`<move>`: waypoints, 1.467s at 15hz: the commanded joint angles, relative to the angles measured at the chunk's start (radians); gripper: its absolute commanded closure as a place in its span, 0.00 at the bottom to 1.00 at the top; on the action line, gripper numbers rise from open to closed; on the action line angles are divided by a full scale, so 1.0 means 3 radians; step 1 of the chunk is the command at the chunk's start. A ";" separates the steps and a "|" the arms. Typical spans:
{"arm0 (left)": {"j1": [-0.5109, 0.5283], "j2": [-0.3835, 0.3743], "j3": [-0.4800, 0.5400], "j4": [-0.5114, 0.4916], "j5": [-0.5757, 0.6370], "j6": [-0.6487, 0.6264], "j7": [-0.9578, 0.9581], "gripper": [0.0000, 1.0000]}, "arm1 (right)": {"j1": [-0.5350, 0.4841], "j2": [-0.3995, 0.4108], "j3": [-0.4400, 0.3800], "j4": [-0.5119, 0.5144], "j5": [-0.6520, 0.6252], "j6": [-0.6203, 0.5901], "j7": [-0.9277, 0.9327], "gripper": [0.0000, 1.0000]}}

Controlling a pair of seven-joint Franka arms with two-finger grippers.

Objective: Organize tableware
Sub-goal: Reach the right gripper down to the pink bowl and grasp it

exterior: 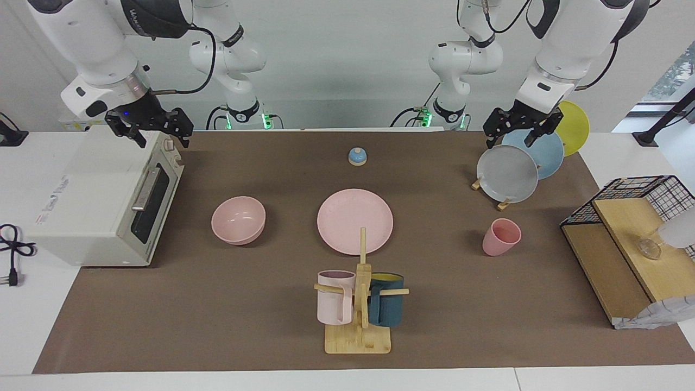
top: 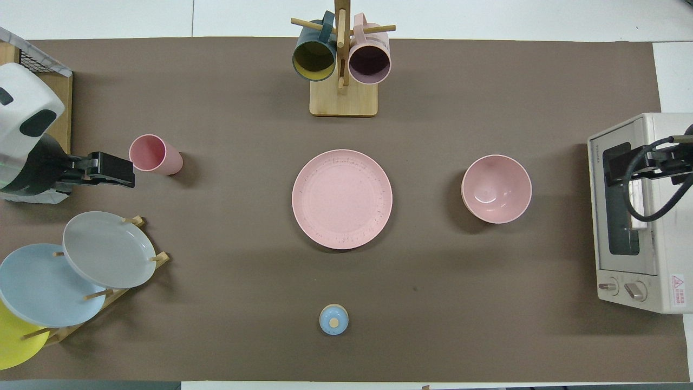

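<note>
The pink plate (exterior: 354,220) (top: 342,199) lies flat at the middle of the brown mat. The pink bowl (exterior: 238,220) (top: 496,188) stands upright beside it toward the right arm's end. The pink cup (exterior: 501,237) (top: 155,155) stands upright toward the left arm's end. My left gripper (exterior: 510,140) (top: 116,170) is open and empty, raised beyond the plate rack and next to the cup in the overhead view. My right gripper (exterior: 163,140) (top: 617,172) is open and empty, raised over the toaster oven.
A toaster oven (exterior: 98,201) stands at the right arm's end. A rack holds grey (exterior: 507,174), blue (exterior: 543,155) and yellow (exterior: 576,127) plates at the left arm's end, beside a wire-and-wood shelf (exterior: 624,239). A mug tree (exterior: 361,293) stands farther than the plate, a blue bell (exterior: 357,156) nearer.
</note>
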 commanded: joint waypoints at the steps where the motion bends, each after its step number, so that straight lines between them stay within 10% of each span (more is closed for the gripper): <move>1: -0.0046 -0.0060 0.0042 -0.0056 -0.0043 0.0015 0.0023 0.00 | -0.0048 0.0042 0.0031 0.0076 -0.0037 -0.0018 -0.0101 0.00; 10: -0.0046 -0.0065 0.0042 -0.0056 -0.0043 -0.0001 -0.0018 0.00 | 0.0170 0.0348 0.0649 -0.0210 0.0009 0.0874 0.0444 0.00; 15: -0.0021 -0.0065 0.0048 -0.0056 -0.0043 0.0030 -0.0023 0.00 | 0.0396 0.0390 0.0665 -0.1216 -0.0012 0.2107 0.0809 0.00; 22: 0.0076 0.0159 0.0058 -0.0051 -0.0043 0.0316 0.0008 0.00 | 0.0345 0.0461 0.0660 -0.1862 -0.0047 0.2808 0.0513 0.04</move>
